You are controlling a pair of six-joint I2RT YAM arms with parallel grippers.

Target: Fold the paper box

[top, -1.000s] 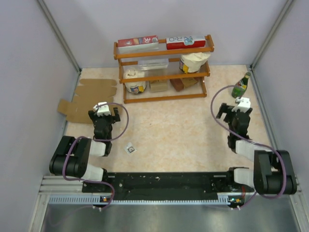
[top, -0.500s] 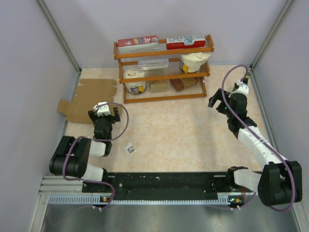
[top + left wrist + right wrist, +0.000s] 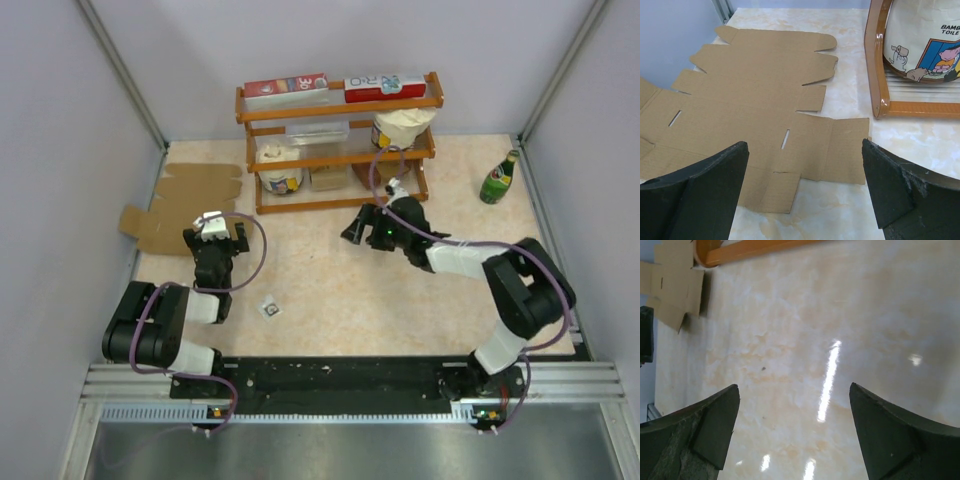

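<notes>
Both pairs of jaws gape wide, gripping nothing — the paper box [image 3: 188, 205] lies flat and unfolded on the worktop [image 3: 330, 290], just left of the wooden shelf [image 3: 340, 105] — so every fold remains.

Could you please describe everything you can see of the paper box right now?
The paper box is an unfolded die-cut sheet of plain brown cardboard, unprinted, with crease lines, narrow slots and rounded flaps. It lies flat on the marbled tabletop at the far left, beside the wooden shelf but apart from it. Only the far-left flap is raised. The open left gripper sits at its near edge without gripping it.
</notes>
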